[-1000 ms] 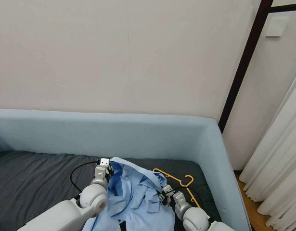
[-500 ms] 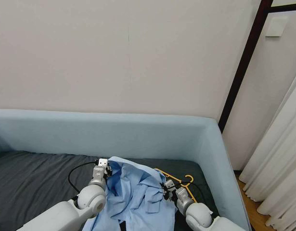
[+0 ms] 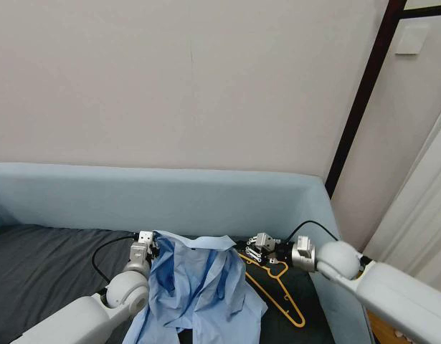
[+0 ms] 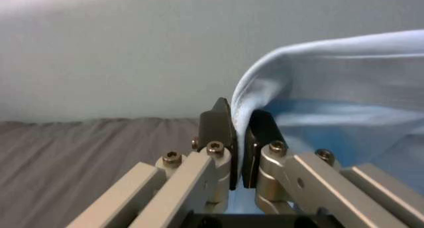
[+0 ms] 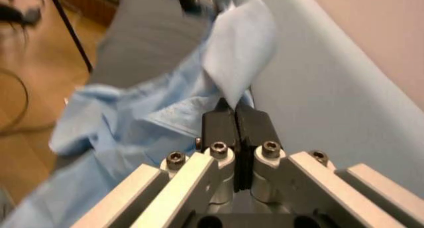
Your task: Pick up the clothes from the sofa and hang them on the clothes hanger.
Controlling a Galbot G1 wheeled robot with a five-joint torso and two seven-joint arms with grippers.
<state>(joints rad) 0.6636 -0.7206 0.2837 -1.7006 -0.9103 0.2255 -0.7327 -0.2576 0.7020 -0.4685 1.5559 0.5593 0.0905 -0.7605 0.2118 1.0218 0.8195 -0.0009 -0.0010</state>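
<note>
Lower centre, head view: my left pincer and right pincer each clenched an edge of the blue shirt, lifted off the sofa. Step: spreading. Next, I judged, it needed threading onto the orange hanger at lower right.

No readable text, label, brand, number or sign appears on anything in these views.
</note>
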